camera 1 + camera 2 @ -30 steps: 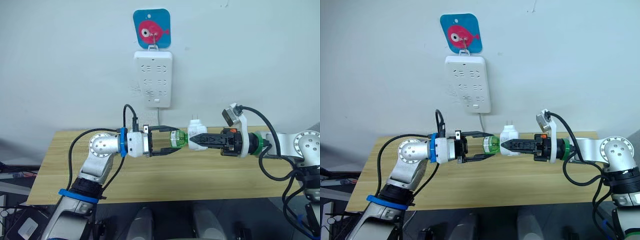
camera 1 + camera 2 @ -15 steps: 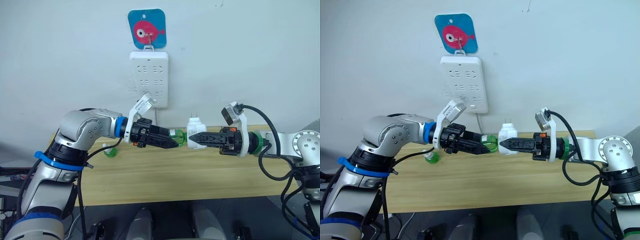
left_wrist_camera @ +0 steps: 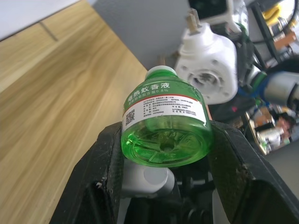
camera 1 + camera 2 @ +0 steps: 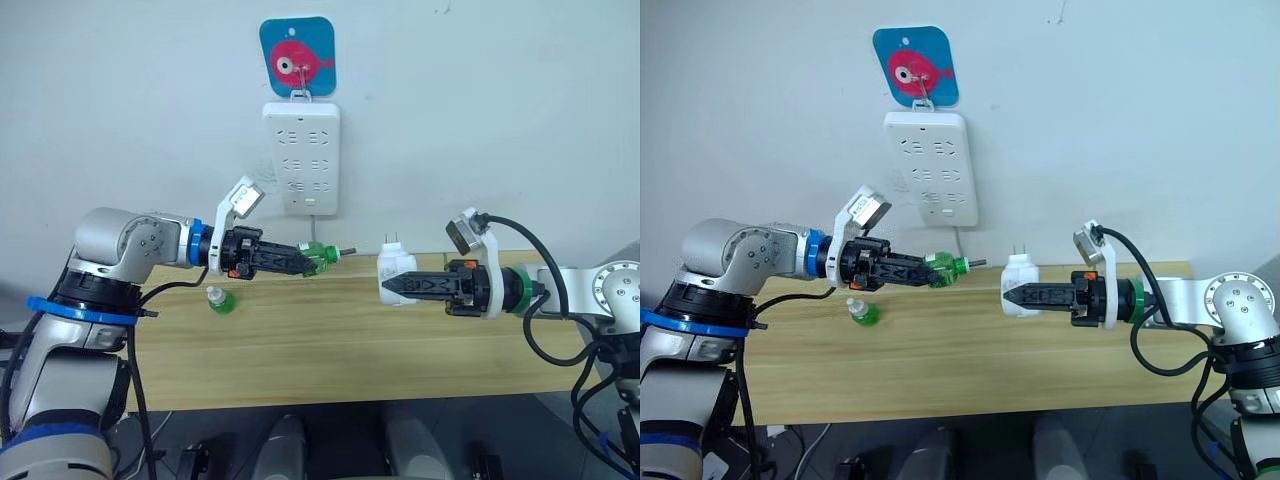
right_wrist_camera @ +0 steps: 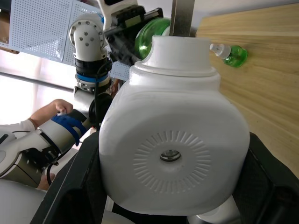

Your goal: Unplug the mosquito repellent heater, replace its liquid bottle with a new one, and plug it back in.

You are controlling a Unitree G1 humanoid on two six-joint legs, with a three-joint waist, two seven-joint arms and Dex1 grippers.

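My left pincer [image 4: 300, 261] clamped the light, slick liquid bottle [image 4: 316, 255] by its body, wick exposed and fragile; my right pincer [image 4: 392, 288] gripped the rigid heater [image 4: 394, 271] above the surface [image 4: 330, 340].

1. A long table of light, pale-grained wood [image 4: 330, 340] runs crosswise in front of me, its far edge up against the wall.
2. The plain off-white wall [image 4: 500, 100] rises behind it.
3. A tall white plastic power strip [image 4: 301, 157] with several rows of sockets hangs upright on that wall, above the table's middle.
4. A thin white cord [image 4: 316, 228] drops from the strip's lower edge towards the table.
5. A blue rounded-square card with a pink fish printed on it [image 4: 297, 57] sits just above the strip, touching its top by a small hook.
6. My right wrist view catches a white perforated panel [image 5: 42, 28] and, below it, a person's hand [image 5: 53, 108].
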